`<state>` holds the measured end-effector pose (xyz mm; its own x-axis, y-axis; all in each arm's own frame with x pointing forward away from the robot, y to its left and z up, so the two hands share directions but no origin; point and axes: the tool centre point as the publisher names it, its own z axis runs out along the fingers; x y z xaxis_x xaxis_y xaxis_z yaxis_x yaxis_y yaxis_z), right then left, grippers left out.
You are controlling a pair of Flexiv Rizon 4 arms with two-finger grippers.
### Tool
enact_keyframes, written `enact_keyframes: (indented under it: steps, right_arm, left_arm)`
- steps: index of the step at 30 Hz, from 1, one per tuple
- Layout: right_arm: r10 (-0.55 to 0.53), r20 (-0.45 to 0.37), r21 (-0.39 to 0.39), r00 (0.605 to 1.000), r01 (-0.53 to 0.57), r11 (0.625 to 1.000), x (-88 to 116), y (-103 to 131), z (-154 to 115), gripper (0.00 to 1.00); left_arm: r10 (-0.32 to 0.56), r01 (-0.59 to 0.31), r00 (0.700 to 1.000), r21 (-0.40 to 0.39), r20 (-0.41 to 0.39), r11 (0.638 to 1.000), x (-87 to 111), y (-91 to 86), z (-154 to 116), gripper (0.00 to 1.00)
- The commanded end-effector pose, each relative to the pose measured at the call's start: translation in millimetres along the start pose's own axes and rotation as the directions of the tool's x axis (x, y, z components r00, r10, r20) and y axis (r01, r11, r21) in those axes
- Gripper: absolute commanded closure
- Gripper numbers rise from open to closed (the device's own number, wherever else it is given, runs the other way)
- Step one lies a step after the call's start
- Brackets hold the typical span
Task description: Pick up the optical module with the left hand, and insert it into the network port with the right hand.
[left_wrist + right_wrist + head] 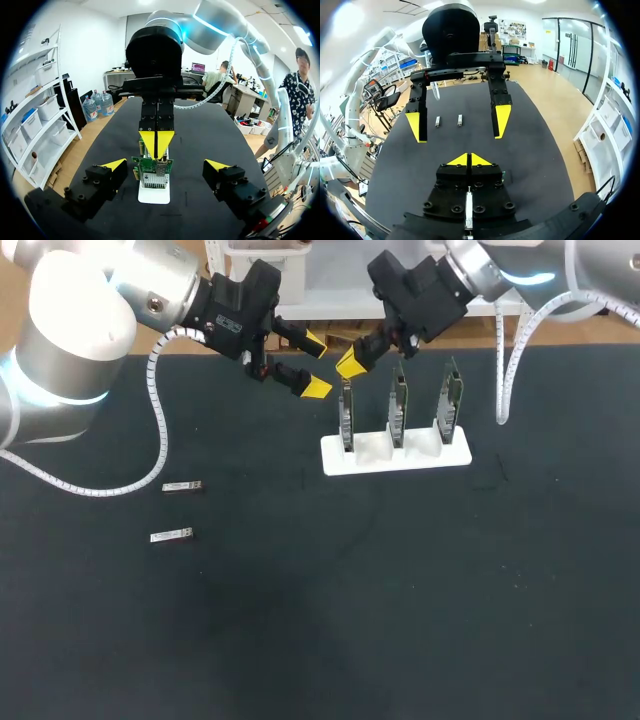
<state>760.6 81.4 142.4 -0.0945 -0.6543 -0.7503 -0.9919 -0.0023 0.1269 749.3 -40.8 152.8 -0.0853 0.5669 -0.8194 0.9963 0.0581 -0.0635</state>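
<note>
Lower module (171, 535) and upper module (183, 486) lie flat on the dark table (400, 620) at the left of the frame, near each other but not touching, and well apart from both grippers. At upper centre, the left gripper (315, 366) hangs with its fingers spread and nothing between them. It is just beside the right gripper (350, 363), whose yellow tips are pinched together directly over the left card (346, 420). That card is the first of three standing upright in the white holder (362, 462), right of centre. Seen from the left wrist, the pinched tips sit just above the card's top edge, by what looks like its port (161, 169). No view shows whether a module is caught between them.

By the look of it, the insertion step is in hand, and the left gripper's empty fingers suggest its share is done. On that reading, the next move calls for a straight, gentle push along the port's line without tipping the card in its slot, then letting go. If the right tips prove empty, the left gripper would instead have to go to the modules at the frame's left and grasp one.
</note>
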Motion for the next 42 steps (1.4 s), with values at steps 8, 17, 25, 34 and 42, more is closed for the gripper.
enact_keyframes:
  steps: [8, 17, 25, 34, 42]
  right_arm:
    - [-0.03, 0.082, -0.002, 0.996, 0.03, 1.0, -15.3, 8.8, -24.1, 1.0]
    - [-0.037, 0.089, 0.015, 0.995, 0.036, 0.999, -2.0, 4.9, -66.1, 1.0]
    - [-0.019, 0.066, -0.029, 0.998, 0.021, 0.999, 26.1, 9.6, -86.1, 1.0]
    - [-0.013, 0.043, -0.061, 0.999, 0.016, 0.998, 44.3, 11.2, -94.4, 1.0]
    - [-0.03, 0.018, -0.051, 0.999, 0.031, 0.998, 50.2, 8.7, -94.3, 1.0]
  left_arm:
    - [0.0, 0.0, 1.0, 0.004, -0.004, 1.0, -0.8, 2.0, 0.4, 0.0]
    - [0.0, 0.0, 1.0, 0.004, -0.004, 1.0, -0.8, 2.0, 0.4, 0.0]
    - [0.0, 0.0, 1.0, 0.004, -0.004, 1.0, -0.8, 2.0, 0.4, 0.0]
    - [0.0, 0.0, 1.0, 0.004, -0.004, 1.0, -0.8, 2.0, 0.4, 0.0]
    - [0.0, 0.0, 1.0, 0.004, -0.004, 1.0, -0.8, 2.0, 0.4, 0.0]
